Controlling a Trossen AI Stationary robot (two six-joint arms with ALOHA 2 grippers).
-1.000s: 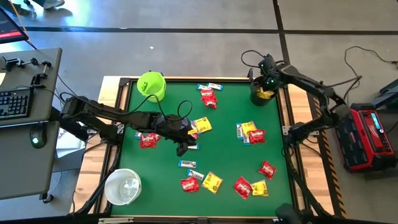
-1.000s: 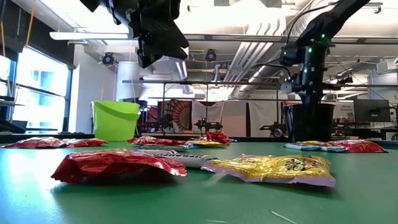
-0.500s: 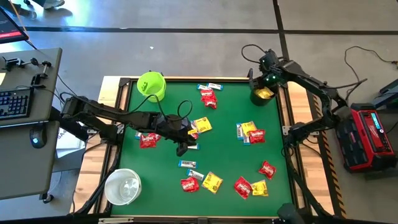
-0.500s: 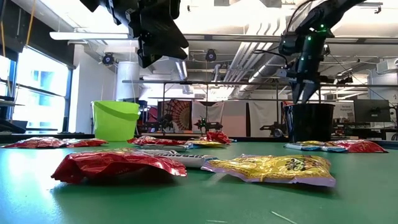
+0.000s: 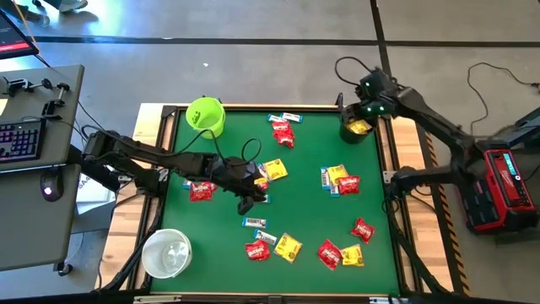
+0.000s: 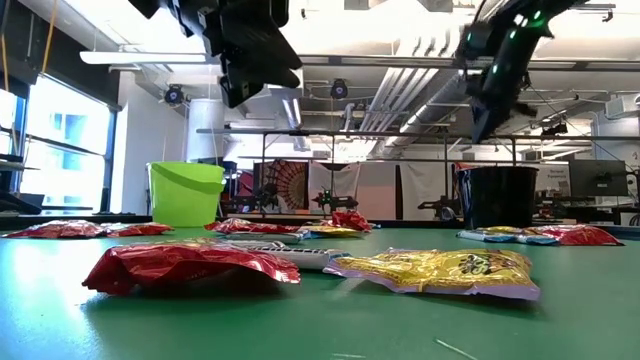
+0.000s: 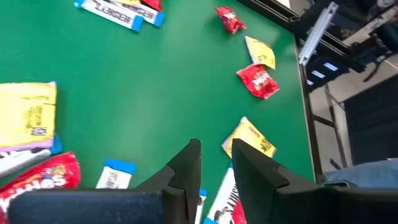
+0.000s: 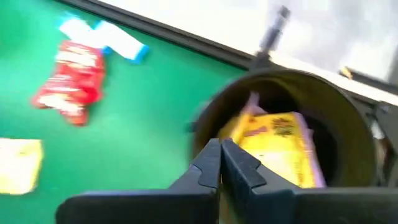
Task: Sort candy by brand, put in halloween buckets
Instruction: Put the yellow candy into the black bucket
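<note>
High view: the right gripper (image 5: 364, 91) hangs over the black bucket (image 5: 355, 128) at the far right corner of the green table (image 5: 308, 211), its fingers pressed together and holding nothing, while a yellow packet (image 8: 283, 149) lies inside the pail. Judging by that, one yellow piece has been delivered and the right arm's next move calls for swinging back over the table to another yellow packet, perhaps the one beside a red packet (image 5: 348, 185) near the middle. The left gripper (image 5: 245, 199) is well above the table's centre, jaws a narrow gap apart with nothing seen between them, just beside a slim white-and-blue bar (image 5: 255, 222); it appears to be lining up a pick, which would need a long descent and a close on one thin wrapper among neighbours. The lime green bucket (image 5: 205, 116) stands at the far left corner and the white bucket (image 5: 166, 252) at the near left corner, the latter apparently empty. Most candy remains scattered: glossy, crinkled red and yellow packets and flat bars, some overlapping, so the sorting looks early.
</note>
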